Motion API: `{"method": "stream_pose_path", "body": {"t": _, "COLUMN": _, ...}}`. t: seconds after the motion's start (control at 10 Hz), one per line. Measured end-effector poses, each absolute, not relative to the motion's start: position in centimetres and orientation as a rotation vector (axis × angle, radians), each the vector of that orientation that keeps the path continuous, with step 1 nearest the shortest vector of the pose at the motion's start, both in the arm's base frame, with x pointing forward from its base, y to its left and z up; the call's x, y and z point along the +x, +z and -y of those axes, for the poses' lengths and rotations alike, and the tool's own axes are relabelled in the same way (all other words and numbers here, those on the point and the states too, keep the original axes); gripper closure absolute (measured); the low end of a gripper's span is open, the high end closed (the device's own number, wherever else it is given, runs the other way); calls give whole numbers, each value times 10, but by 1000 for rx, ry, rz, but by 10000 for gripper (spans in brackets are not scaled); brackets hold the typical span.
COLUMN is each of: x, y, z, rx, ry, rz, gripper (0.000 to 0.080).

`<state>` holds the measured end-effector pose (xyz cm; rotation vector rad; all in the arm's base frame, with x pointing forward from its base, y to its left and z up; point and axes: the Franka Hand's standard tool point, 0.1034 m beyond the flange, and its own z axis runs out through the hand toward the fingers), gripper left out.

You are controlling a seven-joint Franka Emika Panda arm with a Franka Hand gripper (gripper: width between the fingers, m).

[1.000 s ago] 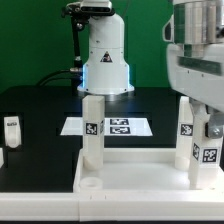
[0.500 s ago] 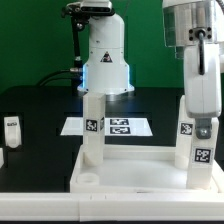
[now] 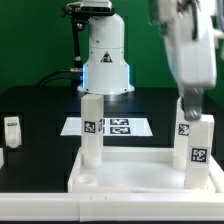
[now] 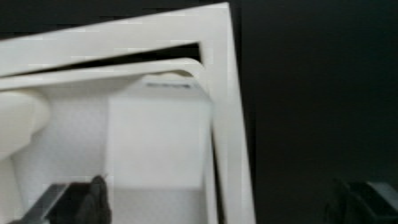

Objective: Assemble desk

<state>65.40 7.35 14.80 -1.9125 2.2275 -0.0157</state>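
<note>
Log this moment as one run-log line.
stage: legs going onto desk panel | standing: leg, leg, leg | loose: leg on table | gripper: above right-side leg, grip unclear

The exterior view shows one large rimmed panel (image 3: pixel 140 172), low in the frame. Four legs are visible: three stand upright on the panel, one (image 3: pixel 91 128) at center left, one (image 3: pixel 199 148) at right and one (image 3: pixel 185 128) behind the right one, and one (image 3: pixel 12 129) lies at the left edge. One marker board (image 3: pixel 118 126) is at center. One gripper (image 3: pixel 190 100) is at upper right.
</note>
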Motion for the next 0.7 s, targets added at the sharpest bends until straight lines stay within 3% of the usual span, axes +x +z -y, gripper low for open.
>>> {"method": "stream_pose_path", "body": {"t": 0.1, "x": 659, "y": 164, "z": -60, "rx": -1865, "ry": -47, "rz": -2229, "gripper": 159}}
{"method": "stream_pose_path", "body": {"t": 0.7, "x": 656, "y": 161, "z": -58, "rx": -1945, "ry": -62, "rz": -2161, "gripper": 151}}
